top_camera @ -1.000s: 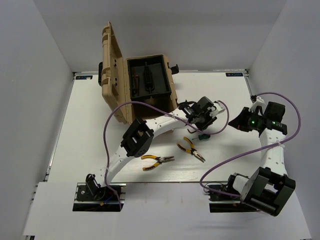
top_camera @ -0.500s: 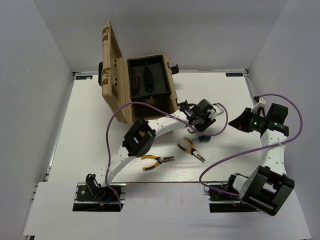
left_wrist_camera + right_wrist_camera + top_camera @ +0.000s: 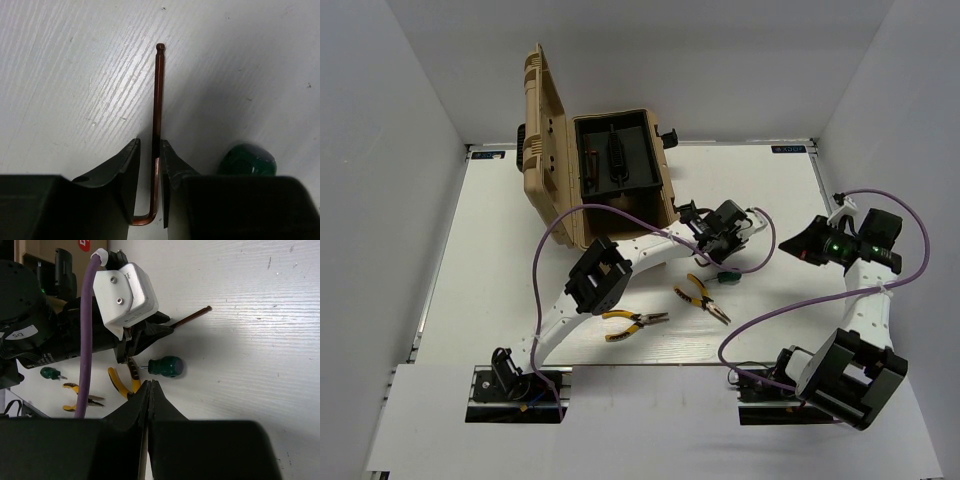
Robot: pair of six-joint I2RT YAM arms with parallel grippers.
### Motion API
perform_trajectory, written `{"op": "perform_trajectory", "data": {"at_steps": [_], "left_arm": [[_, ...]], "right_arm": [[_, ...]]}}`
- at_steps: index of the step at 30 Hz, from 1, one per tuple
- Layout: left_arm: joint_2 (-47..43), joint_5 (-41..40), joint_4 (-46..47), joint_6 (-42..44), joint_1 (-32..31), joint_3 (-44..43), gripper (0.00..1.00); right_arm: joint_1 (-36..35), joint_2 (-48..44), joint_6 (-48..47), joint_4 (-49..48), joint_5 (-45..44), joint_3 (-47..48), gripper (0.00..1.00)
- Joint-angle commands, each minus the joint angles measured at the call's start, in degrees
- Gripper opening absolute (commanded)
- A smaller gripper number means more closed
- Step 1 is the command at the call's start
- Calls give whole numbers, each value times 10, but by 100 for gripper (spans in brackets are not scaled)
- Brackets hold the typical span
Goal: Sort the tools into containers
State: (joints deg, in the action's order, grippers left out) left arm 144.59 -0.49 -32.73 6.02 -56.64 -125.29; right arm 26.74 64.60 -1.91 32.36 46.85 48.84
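Observation:
A copper-coloured L-shaped hex key (image 3: 158, 95) lies on the white table. My left gripper (image 3: 150, 150) is down over it with the jaws narrowly open on either side. The right finger touches the key and a small gap shows on the left. The key's long end sticks out past the gripper in the right wrist view (image 3: 192, 315). A stubby green-handled screwdriver (image 3: 727, 277) lies just beside this gripper (image 3: 735, 238). Two yellow-handled pliers (image 3: 703, 297) (image 3: 633, 322) lie nearer the front. My right gripper (image 3: 795, 245) is shut and empty, off to the right.
The tan toolbox (image 3: 545, 150) stands open at the back left, with dark tools in its black tray (image 3: 617, 160). A second green screwdriver (image 3: 50, 373) lies beyond the pliers (image 3: 117, 380). Purple cables loop over both arms.
My left gripper has dropped slightly toward the table over the hex key. My right gripper has barely moved.

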Motion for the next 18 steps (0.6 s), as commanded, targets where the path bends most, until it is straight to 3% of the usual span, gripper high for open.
{"op": "perform_trajectory", "data": {"at_steps": [1,3,9,15,16,17,18], "left_arm": [[15,-9,-68,16,3,13,32],[21,-1,-86,16,3,13,31],[3,-1,-57,16,3,77,14],[-21,-1,-51,6,3,50,0],[-21,5,-45,0,3,44,0],[-28,15,-44,-7,3,26,0],[-28,27,-44,-7,3,16,0]], "right_arm": [[9,1,2,-16,26,-8,0],[13,0,2,-14,33,-9,0],[28,-8,5,-13,50,-9,0],[41,-11,8,-12,61,-11,1],[41,-11,5,-12,61,-11,11],[42,-14,4,-13,61,-11,29],[45,-16,3,-13,63,-10,36]]}}
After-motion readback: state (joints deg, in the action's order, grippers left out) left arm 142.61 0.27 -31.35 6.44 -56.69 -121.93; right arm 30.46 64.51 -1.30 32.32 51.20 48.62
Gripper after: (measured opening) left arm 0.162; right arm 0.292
